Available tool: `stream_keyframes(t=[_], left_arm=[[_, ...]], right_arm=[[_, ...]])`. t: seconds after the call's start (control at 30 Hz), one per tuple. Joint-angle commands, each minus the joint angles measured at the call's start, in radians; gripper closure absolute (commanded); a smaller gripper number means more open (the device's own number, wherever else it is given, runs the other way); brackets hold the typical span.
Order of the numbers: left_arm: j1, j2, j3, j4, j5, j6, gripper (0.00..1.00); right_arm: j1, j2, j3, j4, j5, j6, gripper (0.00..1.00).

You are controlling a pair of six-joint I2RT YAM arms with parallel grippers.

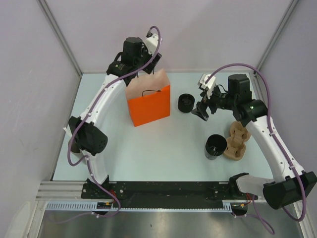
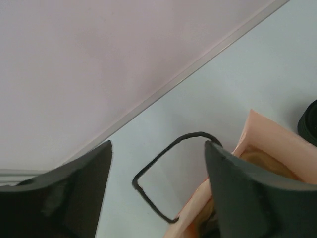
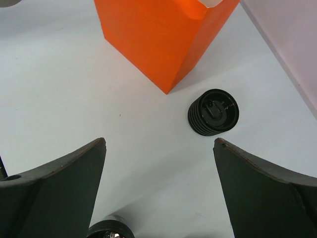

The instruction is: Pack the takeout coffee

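Observation:
The takeout coffee (image 1: 185, 102) is a small black cup with a ridged lid. It stands on the table just right of the orange paper bag (image 1: 150, 105). It also shows in the right wrist view (image 3: 213, 112), beyond the right fingertip. My right gripper (image 1: 203, 111) is open and empty, hovering just right of the coffee and apart from it; in its own view (image 3: 160, 141) bare table and the rim of another black cup show between the fingers. My left gripper (image 1: 142, 67) is open at the bag's back top edge (image 2: 158, 144). The bag's black handle loop (image 2: 153, 198) lies between its fingers, and the right finger (image 2: 247, 193) overlaps the bag's mouth.
A wider black cup (image 1: 215, 147) with a smooth rim stands at front right, its rim also in the right wrist view (image 3: 106, 230). A brown cardboard cup carrier (image 1: 237, 141) lies beside it. Lilac walls close the back and both sides.

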Motion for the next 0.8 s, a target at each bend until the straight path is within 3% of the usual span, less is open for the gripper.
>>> stream_keyframes(t=[0.0, 0.07, 0.37, 0.57, 0.77], left_arm=[[-0.006, -0.099, 0.016, -0.023, 0.005, -0.01, 0.07], [-0.006, -0.148, -0.019, -0.02, 0.002, -0.01, 0.0], [0.018, -0.384, -0.231, -0.041, -0.071, -0.019, 0.0], [0.178, -0.574, -0.381, -0.086, -0.005, -0.069, 0.0], [0.365, -0.801, -0.628, -0.139, 0.06, -0.095, 0.0]], right_arm=[[-0.004, -0.032, -0.016, 0.052, -0.026, 0.012, 0.05], [-0.004, -0.038, -0.025, 0.058, -0.028, 0.012, 0.05], [-0.002, -0.061, -0.061, 0.072, -0.037, 0.014, 0.05], [0.004, -0.066, -0.068, 0.084, -0.04, 0.031, 0.04], [0.041, -0.049, -0.068, 0.095, -0.002, 0.043, 0.0]])
